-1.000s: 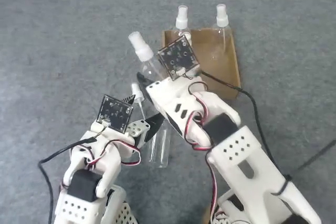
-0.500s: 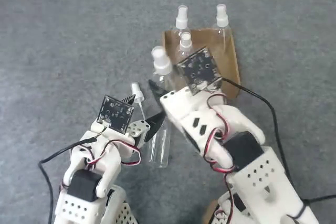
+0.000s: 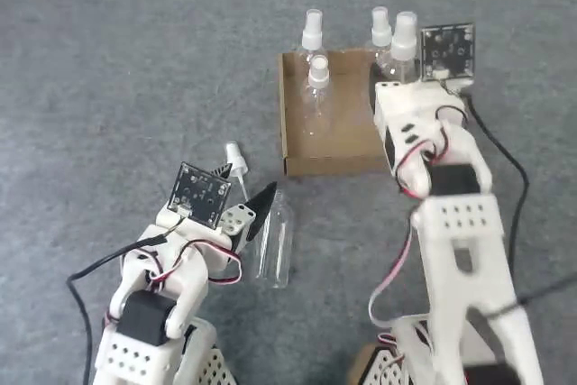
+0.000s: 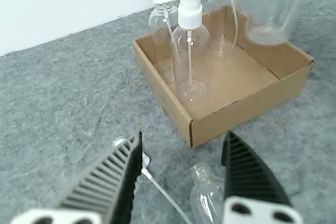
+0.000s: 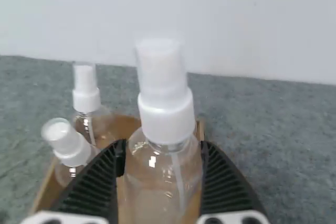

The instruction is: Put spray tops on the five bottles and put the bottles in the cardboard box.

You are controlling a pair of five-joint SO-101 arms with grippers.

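The cardboard box (image 3: 297, 161) stands on the grey mat with three capped clear bottles upright in it: one at the back left (image 3: 313, 32), one just in front of it (image 3: 317, 78) and one at the back right (image 3: 380, 26). My right gripper (image 3: 397, 74) is shut on a fourth capped bottle (image 3: 405, 35), held upright over the box's back right corner (image 5: 163, 145). My left gripper (image 4: 181, 182) is open low over an uncapped bottle (image 3: 275, 241) lying on the mat. A loose spray top (image 3: 234, 158) lies by its fingers (image 4: 121, 142).
The box's front right part (image 4: 247, 72) is bare cardboard. Grey mat stretches open to the left of the box and in front of it. A black cable (image 3: 505, 187) trails beside the right arm.
My right arm has swung right with the capped bottle, from left of the box to over its back right corner. The left arm, lying bottle and loose spray top have not moved.
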